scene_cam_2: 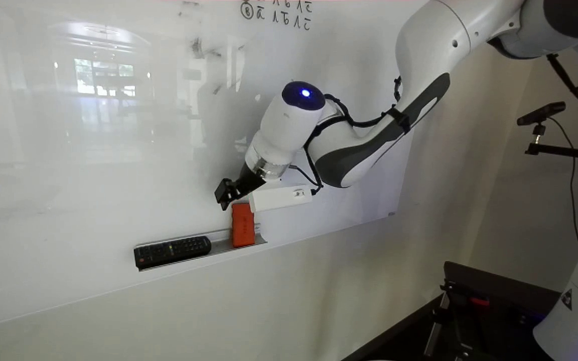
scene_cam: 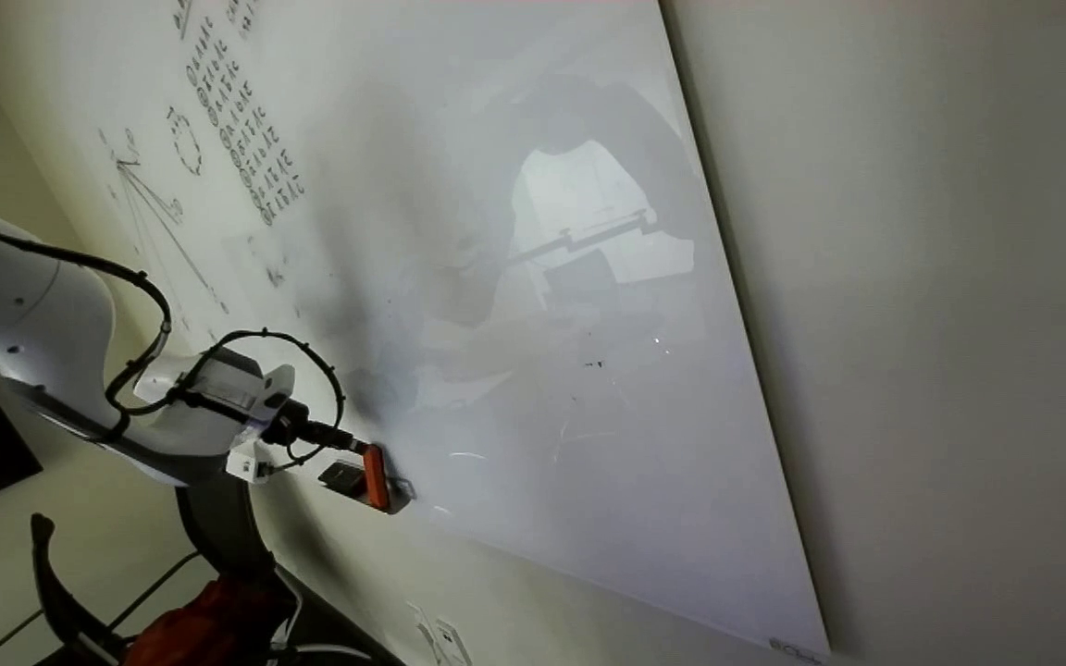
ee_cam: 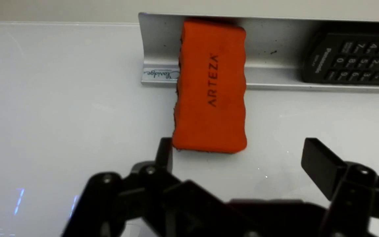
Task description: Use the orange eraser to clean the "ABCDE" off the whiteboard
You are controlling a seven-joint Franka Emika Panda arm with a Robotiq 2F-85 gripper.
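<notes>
The orange eraser (ee_cam: pixel 212 89) stands upright in the metal tray, its back against the whiteboard (ee_cam: pixel 77 131). It also shows in both exterior views (scene_cam: pixel 375 476) (scene_cam_2: pixel 243 225). My gripper (ee_cam: pixel 240 159) is open and empty. In the wrist view the eraser's near end lies between the fingers, close to the left finger; whether they touch I cannot tell. In an exterior view the gripper (scene_cam_2: pixel 225 198) is just above the eraser's top end. No readable "ABCDE" shows; a tiny dark mark (scene_cam: pixel 595 363) on the whiteboard is too small to read.
The metal tray (scene_cam_2: pixel 223 244) at the board's lower edge holds a black remote (scene_cam_2: pixel 173 251) beside the eraser. Rows of written symbols (scene_cam: pixel 246 129) and dark smudges (scene_cam_2: pixel 197 47) are on the board. A chair (scene_cam: pixel 218 527) stands below the arm.
</notes>
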